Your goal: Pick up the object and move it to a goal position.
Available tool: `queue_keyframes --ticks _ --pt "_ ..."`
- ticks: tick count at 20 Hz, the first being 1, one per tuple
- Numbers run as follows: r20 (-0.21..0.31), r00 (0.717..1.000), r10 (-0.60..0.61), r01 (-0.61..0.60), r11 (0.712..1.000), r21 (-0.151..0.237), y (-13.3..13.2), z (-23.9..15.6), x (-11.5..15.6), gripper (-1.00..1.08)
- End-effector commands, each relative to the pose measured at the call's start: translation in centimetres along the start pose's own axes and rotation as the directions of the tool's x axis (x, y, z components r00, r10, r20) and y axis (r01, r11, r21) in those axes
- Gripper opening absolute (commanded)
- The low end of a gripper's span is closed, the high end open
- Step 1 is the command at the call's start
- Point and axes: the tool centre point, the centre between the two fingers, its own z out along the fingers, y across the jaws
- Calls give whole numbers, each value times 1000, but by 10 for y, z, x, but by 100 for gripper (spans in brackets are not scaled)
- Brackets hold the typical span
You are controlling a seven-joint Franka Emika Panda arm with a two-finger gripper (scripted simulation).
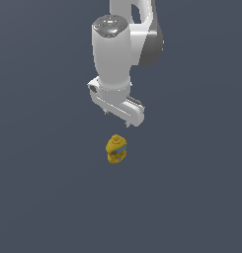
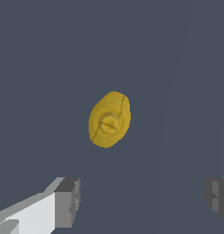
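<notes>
Below and ahead of the open, empty end effector (image 1: 117,116), the yellow squeeze bottle (image 1: 116,149) stands upright, apart from its fingers (image 2: 67,202).

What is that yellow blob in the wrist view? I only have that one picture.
Observer: It is a small squeeze bottle, seen from straight above. The exterior view shows a blue label on its side.
Operator: Is it standing or lying down?
Observer: Standing upright, its pointed cap toward the gripper.
Operator: Has the gripper got hold of it?
Observer: No. In the exterior view the gripper hangs above the bottle with a clear gap between them.
</notes>
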Motion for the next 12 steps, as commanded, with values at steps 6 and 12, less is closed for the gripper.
queue_keyframes --ticks 6,12 --pt "-18 981 192 -192 981 7 -10 11 16 100" --pt "-29 947 319 -319 948 15 -17 19 27 100"
